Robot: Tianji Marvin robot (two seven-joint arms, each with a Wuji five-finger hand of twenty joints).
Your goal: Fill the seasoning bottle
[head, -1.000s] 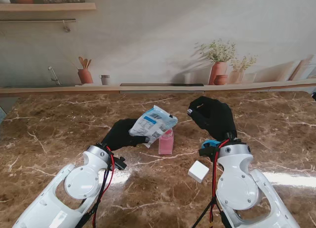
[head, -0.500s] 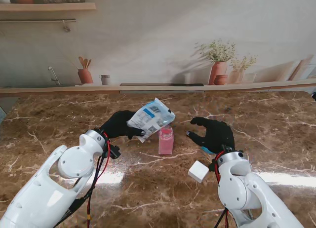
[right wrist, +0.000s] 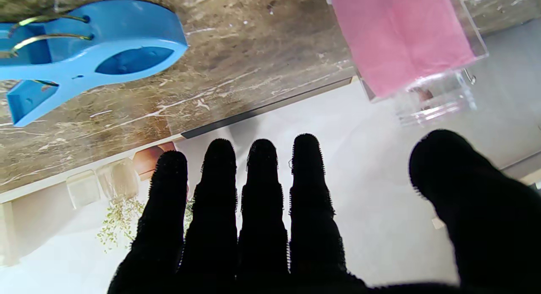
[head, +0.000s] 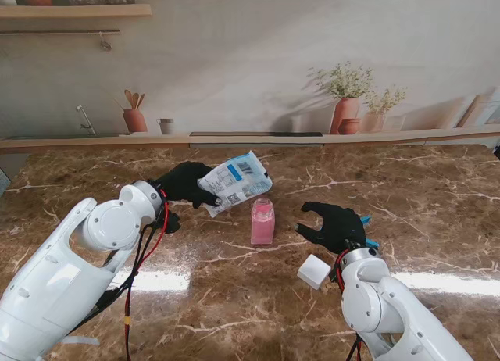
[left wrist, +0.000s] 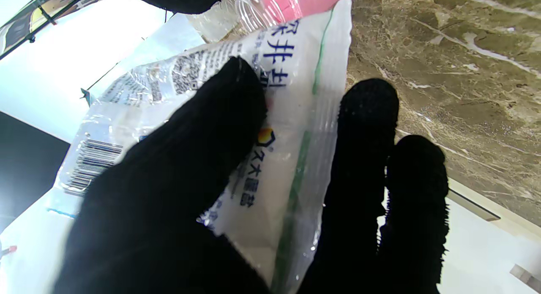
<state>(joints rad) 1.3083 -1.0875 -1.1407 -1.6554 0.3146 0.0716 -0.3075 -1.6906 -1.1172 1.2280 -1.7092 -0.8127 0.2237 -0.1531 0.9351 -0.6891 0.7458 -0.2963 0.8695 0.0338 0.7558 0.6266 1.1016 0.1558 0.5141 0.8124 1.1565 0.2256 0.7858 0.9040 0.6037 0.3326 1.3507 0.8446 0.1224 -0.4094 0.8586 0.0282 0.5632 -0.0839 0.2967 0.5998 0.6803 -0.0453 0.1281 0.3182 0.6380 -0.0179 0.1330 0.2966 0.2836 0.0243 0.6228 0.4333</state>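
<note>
The right hand [head: 334, 225] hid most of the blue clip [head: 366, 230]; the bottle [left wrist: 270, 6] was cut off in the left wrist view.

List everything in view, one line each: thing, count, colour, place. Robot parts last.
seasoning bottle: 1, clear with pink filling, table centre, open top
salt bag: 1, white and blue, held tilted up left of the bottle
clip: 1, blue, on table by right hand
white block: 1, white, on table, nearer to me than the bottle
table: 1, brown marble
left hand: 1, black, gripping the bag
right hand: 1, black, open, right of bottle
</note>
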